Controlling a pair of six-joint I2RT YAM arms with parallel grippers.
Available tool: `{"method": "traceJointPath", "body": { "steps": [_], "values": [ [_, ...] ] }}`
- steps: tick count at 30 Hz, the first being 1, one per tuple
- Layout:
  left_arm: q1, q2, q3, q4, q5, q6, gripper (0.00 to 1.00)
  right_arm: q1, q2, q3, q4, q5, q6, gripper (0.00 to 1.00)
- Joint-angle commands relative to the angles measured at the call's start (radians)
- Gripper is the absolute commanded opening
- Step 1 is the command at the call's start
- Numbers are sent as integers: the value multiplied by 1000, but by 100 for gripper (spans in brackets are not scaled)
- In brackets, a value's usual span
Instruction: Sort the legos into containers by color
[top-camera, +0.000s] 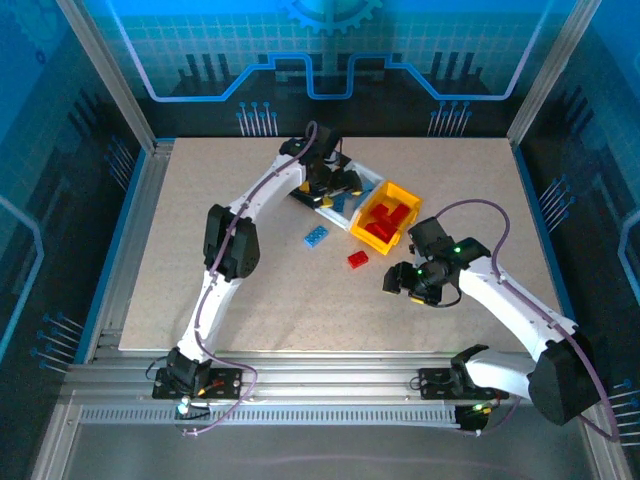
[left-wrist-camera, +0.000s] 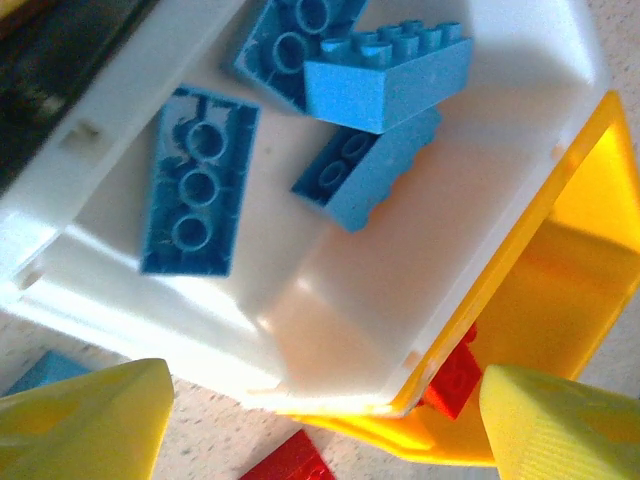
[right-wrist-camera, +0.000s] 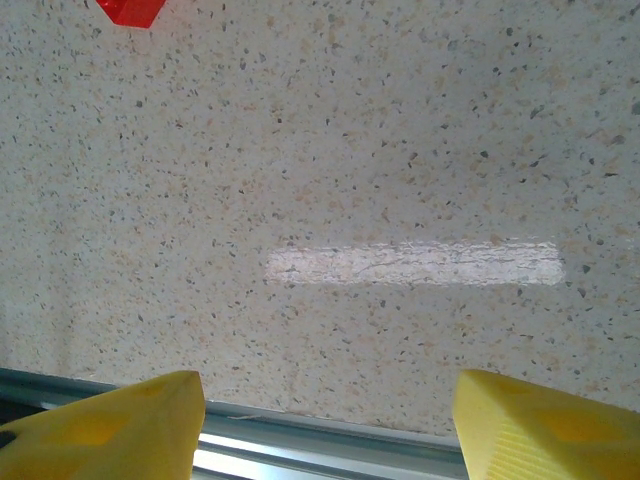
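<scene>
The left claw (left-wrist-camera: 322, 378) hung directly above the white bin (left-wrist-camera: 400, 270), with its 2 yellow fingers (left-wrist-camera: 80, 420) spread wide and nothing between them. 4 light blue legos (left-wrist-camera: 195, 180) lay inside the white bin. 1 lay flat with its hollow underside up, and the other 3 were heaped together at the far end. The yellow-orange bin (left-wrist-camera: 560, 280) was joined to 1 side of the white bin and held several red legos (top-camera: 385, 222). The black bin (left-wrist-camera: 60, 90) was joined to the opposite side, and its contents could not be made out.

2 bricks lay loose on the tabletop (top-camera: 200, 200), near the row of bins and on the side facing the arm bases. They were 1 light blue lego (top-camera: 317, 237) and 1 red lego (top-camera: 358, 259), apart from each other.

The right claw (right-wrist-camera: 328, 382) hovered over bare tabletop, well clear of the bins. Its fingers were parted and gripped nothing. The metal rail (right-wrist-camera: 330, 445) of the frame ran well in front of the fingertips.
</scene>
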Motion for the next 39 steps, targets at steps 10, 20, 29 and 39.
{"method": "traceJointPath", "body": {
  "steps": [10, 20, 29, 39],
  "values": [
    [-32, -323, -493, -35, -188, 482, 84, 27, -10, -7, 12, -4, 49, 68],
    [-46, -295, -619, 105, -258, 673, 85, 49, 5, 17, -7, -1, 49, 68],
    [-46, -230, -613, 140, -274, 700, 84, 49, 8, 29, -43, 10, 38, 68],
    [-43, -160, -574, 164, -284, 694, 81, 55, 39, 84, -68, 11, 33, 68]
  ]
}}
